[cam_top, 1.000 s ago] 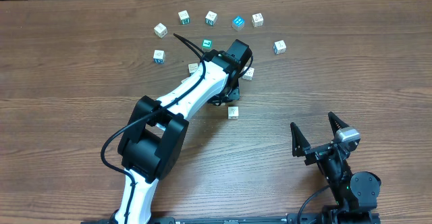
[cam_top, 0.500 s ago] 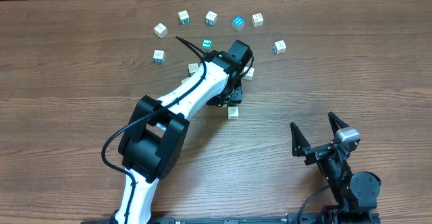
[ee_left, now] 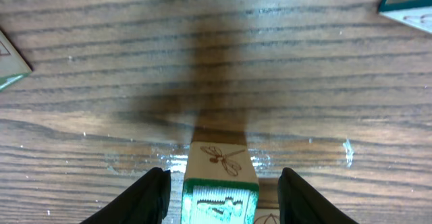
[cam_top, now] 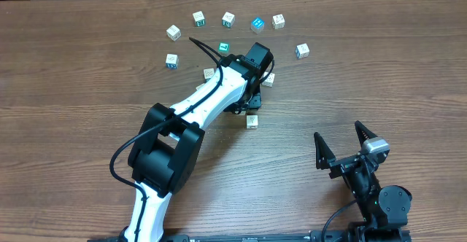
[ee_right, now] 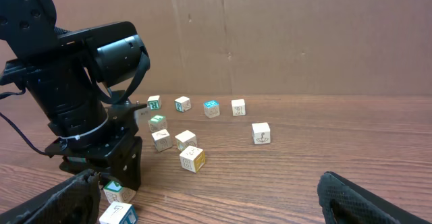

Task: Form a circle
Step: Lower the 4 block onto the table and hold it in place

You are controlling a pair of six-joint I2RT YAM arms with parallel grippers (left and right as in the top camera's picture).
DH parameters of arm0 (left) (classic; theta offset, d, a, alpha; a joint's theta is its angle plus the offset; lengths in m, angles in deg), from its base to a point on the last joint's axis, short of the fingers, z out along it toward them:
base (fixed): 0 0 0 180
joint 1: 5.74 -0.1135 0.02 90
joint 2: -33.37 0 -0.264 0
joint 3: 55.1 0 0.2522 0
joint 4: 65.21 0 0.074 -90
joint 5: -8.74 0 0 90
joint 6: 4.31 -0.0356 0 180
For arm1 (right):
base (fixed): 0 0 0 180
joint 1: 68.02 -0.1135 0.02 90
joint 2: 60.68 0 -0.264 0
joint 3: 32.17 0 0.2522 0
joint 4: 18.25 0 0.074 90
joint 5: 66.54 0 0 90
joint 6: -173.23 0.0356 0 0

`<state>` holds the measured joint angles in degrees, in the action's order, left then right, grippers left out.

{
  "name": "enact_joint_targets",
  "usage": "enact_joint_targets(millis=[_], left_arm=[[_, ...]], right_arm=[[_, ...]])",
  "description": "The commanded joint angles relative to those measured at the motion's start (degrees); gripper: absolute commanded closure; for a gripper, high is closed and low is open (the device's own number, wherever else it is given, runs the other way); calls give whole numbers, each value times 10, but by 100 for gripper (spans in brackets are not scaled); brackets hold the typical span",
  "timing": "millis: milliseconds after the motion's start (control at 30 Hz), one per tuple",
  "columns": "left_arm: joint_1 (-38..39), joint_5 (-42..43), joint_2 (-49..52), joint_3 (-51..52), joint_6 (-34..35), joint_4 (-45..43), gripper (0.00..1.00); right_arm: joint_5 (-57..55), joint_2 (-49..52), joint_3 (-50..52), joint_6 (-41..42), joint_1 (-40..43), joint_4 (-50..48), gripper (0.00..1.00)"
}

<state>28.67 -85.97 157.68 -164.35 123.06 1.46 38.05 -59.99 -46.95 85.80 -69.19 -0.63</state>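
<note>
The left arm [cam_top: 211, 100] reaches from near left toward the far middle, wrist bent down; the left end effector [ee_left: 228, 190] points straight down, fingers parted. The right arm [cam_top: 379, 198] sits folded at near right, the right end effector [cam_top: 338, 134] aimed far, fingers spread wide.

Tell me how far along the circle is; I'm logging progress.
Done: an arc of cubes curves across the top, from the left end to the right end. In hand: the left pincer stands open around a cube, with gaps on both sides. Left: the lower half has no ring yet; a stray cube and others by the arm probably need placing. The right pincer sits open, idle.
</note>
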Motion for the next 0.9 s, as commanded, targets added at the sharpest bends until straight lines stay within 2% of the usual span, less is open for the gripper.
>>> enact_joint_targets(millis=[0, 100, 267, 667, 867], left_arm=[[2, -19, 9, 5, -2, -8, 51], [1, -19, 9, 5, -18, -16, 56], [2, -18, 9, 5, -23, -19, 69], [2, 5, 9, 5, -15, -5, 78], [2, 10, 9, 5, 4, -5, 75]], right_arm=[[-4, -5, 6, -3, 2, -3, 0], [-4, -5, 6, -3, 2, -3, 0], [-4, -5, 6, -3, 2, -3, 0], [-4, -5, 6, -3, 2, -3, 0], [-4, -5, 6, -3, 2, -3, 0]])
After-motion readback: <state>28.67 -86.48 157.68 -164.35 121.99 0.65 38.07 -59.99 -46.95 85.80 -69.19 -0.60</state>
